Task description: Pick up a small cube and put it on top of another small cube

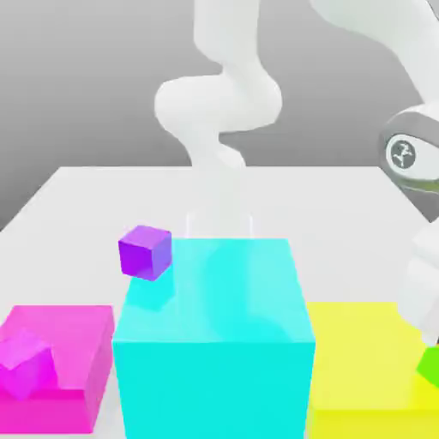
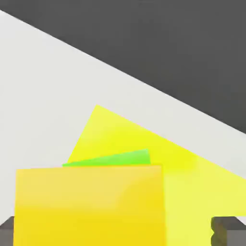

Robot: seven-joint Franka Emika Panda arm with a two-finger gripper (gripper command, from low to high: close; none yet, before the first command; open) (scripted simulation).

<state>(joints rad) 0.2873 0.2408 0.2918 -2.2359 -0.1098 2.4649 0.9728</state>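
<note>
The small yellow cube fills the near part of the hand view, right under my gripper. Just beyond its far edge shows a thin strip of the lime-green cube, turned slightly against it. Both are over the big yellow block. Whether the yellow cube rests on the green one or hangs just above it, I cannot tell. In the exterior view my gripper is low at the far right, directly above the green cube, which stands on the big yellow block. There the small yellow cube is hidden.
A large cyan block fills the middle, with a small purple cube at its upper left corner. On the exterior view's left a small magenta cube sits on a magenta block. White table behind.
</note>
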